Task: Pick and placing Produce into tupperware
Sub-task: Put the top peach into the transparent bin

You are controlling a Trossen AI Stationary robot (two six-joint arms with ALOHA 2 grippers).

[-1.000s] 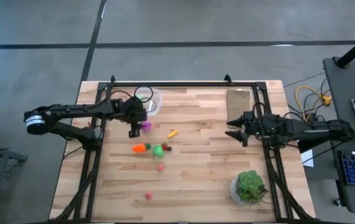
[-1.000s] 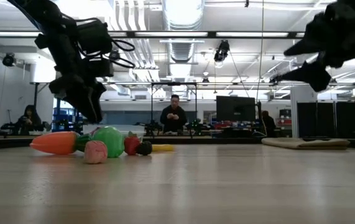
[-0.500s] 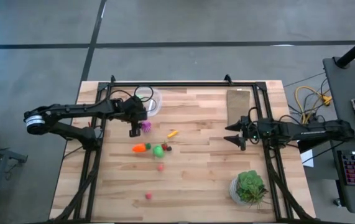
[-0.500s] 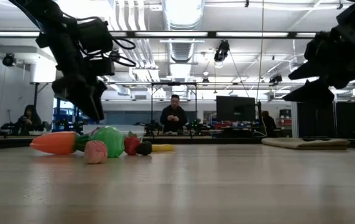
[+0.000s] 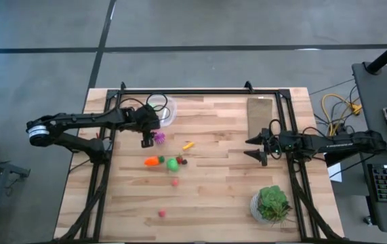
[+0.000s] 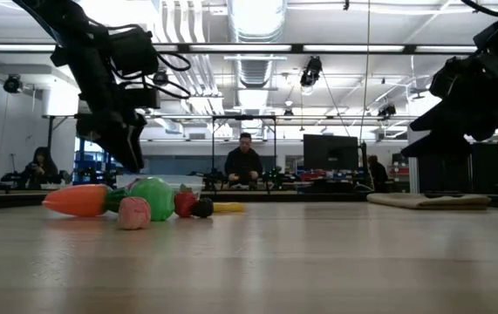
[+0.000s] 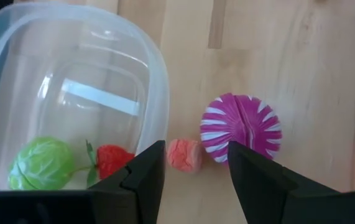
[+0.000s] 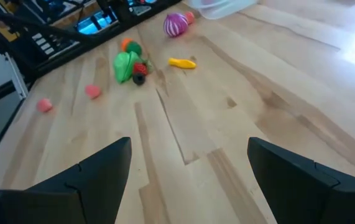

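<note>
The clear tupperware [image 5: 167,110] sits near the far left of the table; in the left wrist view the tupperware [image 7: 59,81] holds a green ball [image 7: 40,163] and a red piece [image 7: 112,158]. Beside its rim lie a small salmon piece [image 7: 184,155] and a purple striped piece [image 7: 241,129]. My left gripper [image 7: 196,171] is open and hovers over the salmon piece without touching it. An orange carrot [image 5: 152,161], another green ball [image 5: 173,163], a dark red piece [image 5: 182,160], a yellow bit [image 5: 188,144] and two pink pieces [image 5: 175,181] lie mid-table. My right gripper [image 5: 257,148] is open and waits at the right.
A tan folded cloth lies at the far right and a leafy plant in a white pot [image 5: 272,203] stands at the near right. A black frame [image 5: 200,91] runs along the table's edges. A person [image 6: 245,164] stands in the room beyond the table.
My right arm has sunk lower and drawn back a little toward the table's right and near edges, its gripper staying open. The left arm and all the produce have kept still.
</note>
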